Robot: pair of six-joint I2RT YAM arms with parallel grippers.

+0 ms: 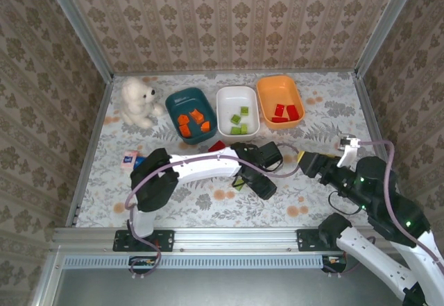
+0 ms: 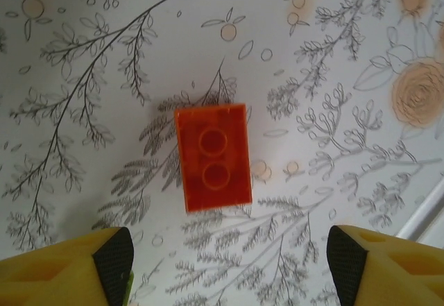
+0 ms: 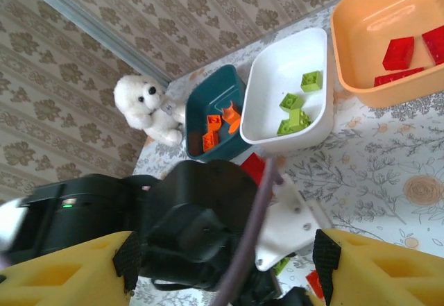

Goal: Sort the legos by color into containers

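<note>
An orange-red lego (image 2: 212, 157) lies flat on the flowered cloth, just ahead of my left gripper (image 2: 229, 257), which hangs open above the cloth with nothing between its fingers. From above, the left gripper (image 1: 258, 181) sits mid-table and my right gripper (image 1: 305, 162) points at it from the right, open and empty. The teal container (image 1: 191, 115) holds orange legos (image 3: 220, 125), the white container (image 1: 237, 110) green legos (image 3: 295, 108), and the orange container (image 1: 279, 101) red legos (image 3: 399, 51). A red lego (image 1: 217, 146) lies loose in front of the teal and white containers.
A white plush bear (image 1: 139, 101) sits at the back left beside the teal container. The left arm's black wrist (image 3: 201, 230) and purple cable (image 3: 253, 243) lie close in front of the right gripper (image 3: 225, 261). A small green piece (image 3: 281, 264) lies by it. Patterned walls enclose the table.
</note>
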